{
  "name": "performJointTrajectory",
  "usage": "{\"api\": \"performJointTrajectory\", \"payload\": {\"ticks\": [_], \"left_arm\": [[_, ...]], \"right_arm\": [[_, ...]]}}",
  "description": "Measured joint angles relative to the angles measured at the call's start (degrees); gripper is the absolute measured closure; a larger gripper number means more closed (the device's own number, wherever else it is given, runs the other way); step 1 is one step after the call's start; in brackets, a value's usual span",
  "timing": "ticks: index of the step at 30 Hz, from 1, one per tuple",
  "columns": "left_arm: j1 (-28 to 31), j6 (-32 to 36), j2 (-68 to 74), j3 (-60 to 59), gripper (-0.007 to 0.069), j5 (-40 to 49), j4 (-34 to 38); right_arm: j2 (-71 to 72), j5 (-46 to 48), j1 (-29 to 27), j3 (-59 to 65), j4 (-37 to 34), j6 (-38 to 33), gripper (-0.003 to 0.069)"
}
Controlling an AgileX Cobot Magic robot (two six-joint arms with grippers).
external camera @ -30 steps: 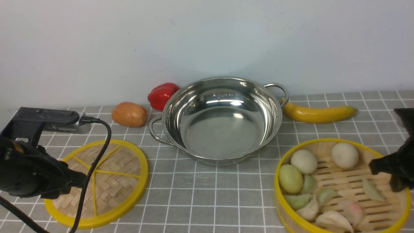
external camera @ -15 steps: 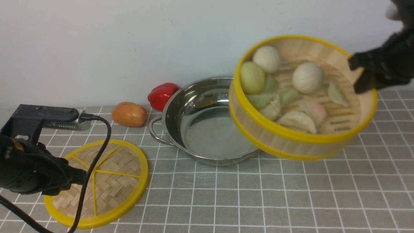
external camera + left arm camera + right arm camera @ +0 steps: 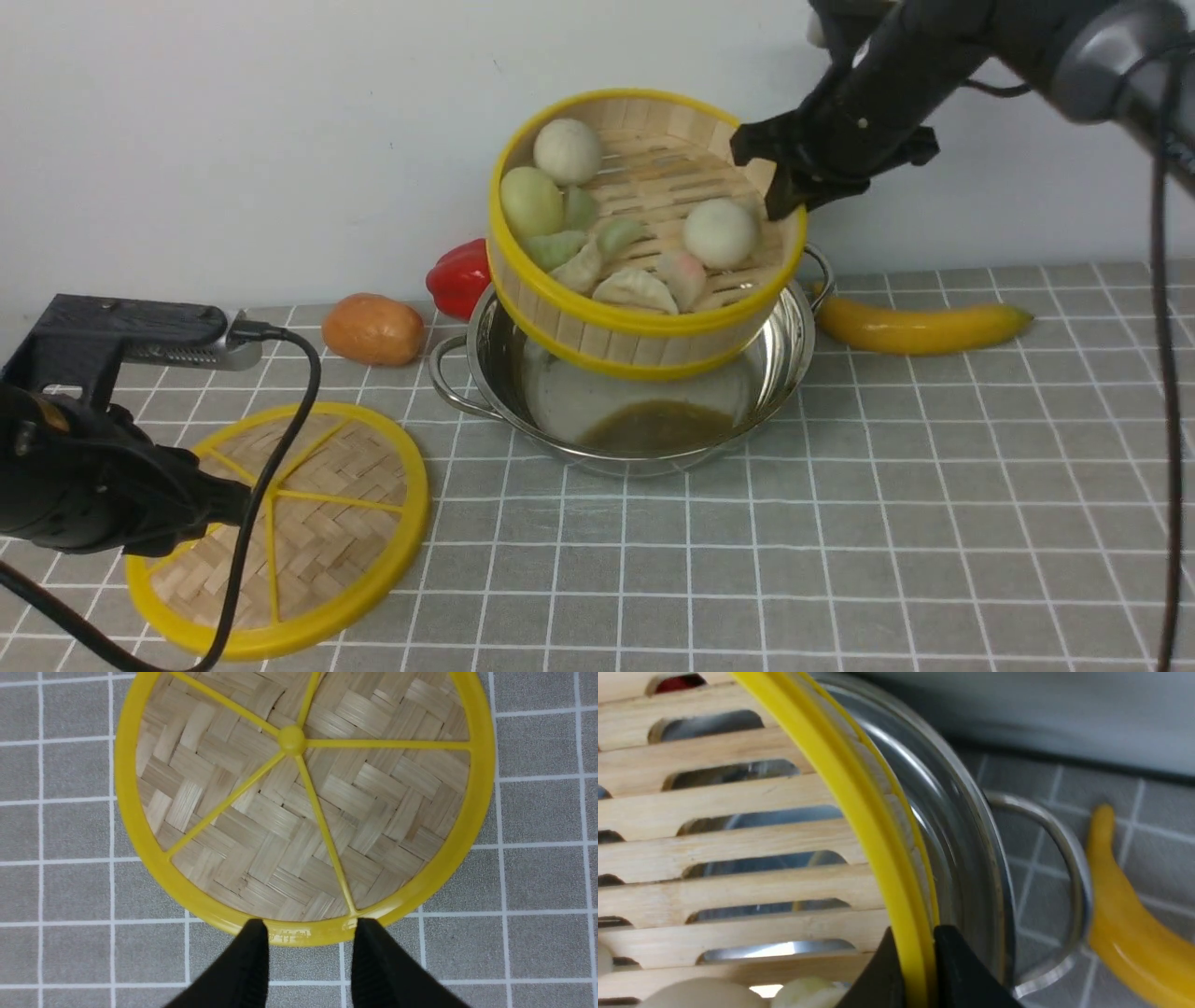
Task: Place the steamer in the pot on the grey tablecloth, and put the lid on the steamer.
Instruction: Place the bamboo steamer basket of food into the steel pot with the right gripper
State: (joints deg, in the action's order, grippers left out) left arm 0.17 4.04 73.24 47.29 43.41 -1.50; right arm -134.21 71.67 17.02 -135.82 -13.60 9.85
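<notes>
shows the steamer (image 3: 579, 336), a bamboo basket with slatted floor and yellow rims, full of buns (image 3: 567, 149) and dumplings (image 3: 635, 289), tilted toward the camera. hangs over the pot (image 3: 784, 364) on the grey tablecloth (image 3: 934, 513), not yet seated. pinched at its far right rim by the right tool (image 3: 780, 201), shut on the yellow edge. sat on the cloth at front right a second ago; hung beside the pot half a second ago. leaves the left tool (image 3: 310, 926), jaws apart and empty, unmoved at the rim of the lid (image 3: 308, 523).
</notes>
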Motion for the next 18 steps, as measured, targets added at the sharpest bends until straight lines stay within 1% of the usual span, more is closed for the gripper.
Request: {"api": "performJointTrajectory", "payload": {"ticks": [2, 7, 18], "left_arm": [[0.0, 0.0, 0.0, 0.0, 0.0382, 0.0, 0.0], [0.0, 0.0, 0.0, 0.0, 0.0382, -0.1, 0.0], [0.0, 0.0, 0.0, 0.0, 0.0382, -0.1, 0.0]], "right_arm": [[-2.9, 0.0, 0.2, -2.3, 0.2, 0.7, 0.0594], [-5.8, 0.3, 0.2, -2.5, 1.7, 1.0, 0.0594], [-10.4, 0.4, 0.2, -2.5, 1.6, 1.0, 0.0594]]}}
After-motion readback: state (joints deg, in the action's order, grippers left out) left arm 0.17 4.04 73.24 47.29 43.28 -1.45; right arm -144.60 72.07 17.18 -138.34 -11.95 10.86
